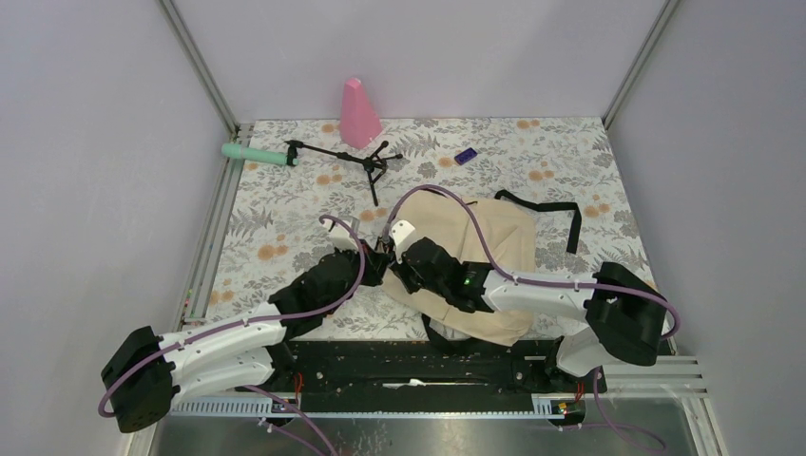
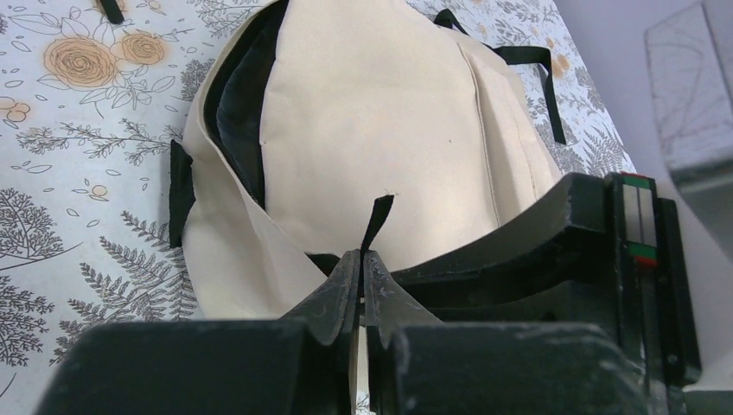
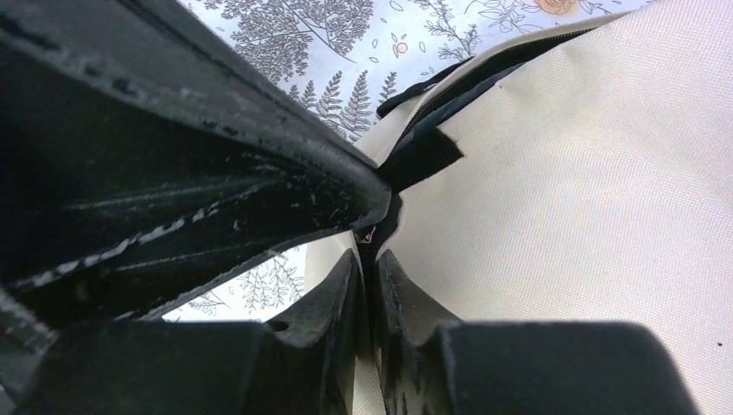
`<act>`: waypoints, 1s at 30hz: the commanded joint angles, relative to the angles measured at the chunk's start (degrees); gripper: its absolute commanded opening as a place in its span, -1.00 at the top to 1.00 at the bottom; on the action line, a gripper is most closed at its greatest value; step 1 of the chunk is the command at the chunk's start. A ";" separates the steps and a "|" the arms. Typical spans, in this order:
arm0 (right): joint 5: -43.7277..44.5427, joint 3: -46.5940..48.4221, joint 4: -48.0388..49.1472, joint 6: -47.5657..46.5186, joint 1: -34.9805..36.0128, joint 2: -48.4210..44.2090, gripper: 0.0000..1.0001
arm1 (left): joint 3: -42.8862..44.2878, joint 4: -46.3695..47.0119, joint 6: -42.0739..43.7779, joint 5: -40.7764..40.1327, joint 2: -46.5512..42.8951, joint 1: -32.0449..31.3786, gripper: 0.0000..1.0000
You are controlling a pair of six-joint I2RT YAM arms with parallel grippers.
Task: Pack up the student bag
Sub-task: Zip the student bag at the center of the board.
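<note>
Closely paired, left gripper [image 2: 361, 258] pinching black strap tab on student bag [image 2: 389, 130], right gripper [image 3: 370, 258] clamped beside it

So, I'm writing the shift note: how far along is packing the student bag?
Done: the student bag lies partly unzipped, dark lining showing. In hand: left gripper pinches its black strap tab, right gripper pinches by the zipper edge. To do: pink cone, tripod and small purple item lie outside it.

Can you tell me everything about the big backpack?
The student bag is a big, soft, cream fabric backpack with black straps, black zipper trim and dark lining. It lies flat on the flowery table, its zipper partly open. The left gripper pinches a black strap tab at its left edge, the right gripper pinches beside it, jaws shut on fabric.
</note>
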 commanded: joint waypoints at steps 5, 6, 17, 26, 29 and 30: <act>-5.89 -2.29 3.77 1.99 0.70 -5.84 1.00 | 1.63 2.53 -4.29 0.46 0.79 2.90 1.00; -6.27 -2.81 3.66 2.05 0.74 -6.38 1.00 | 1.34 2.80 -4.73 0.54 0.84 3.38 1.00; -7.73 -7.93 2.61 5.67 2.31 -10.75 1.00 | 0.24 5.62 -4.86 4.20 2.73 8.66 1.00; -6.72 -9.71 0.79 6.99 4.10 -12.84 1.00 | -2.56 8.49 -7.65 6.56 3.06 12.05 1.00; -5.70 -9.67 -0.68 7.15 4.94 -13.59 1.00 | -3.19 8.56 -7.87 6.88 2.72 13.15 1.00; -5.38 -9.85 -1.09 7.16 5.16 -13.90 1.00 | -3.51 8.76 -7.99 7.01 2.46 13.56 1.00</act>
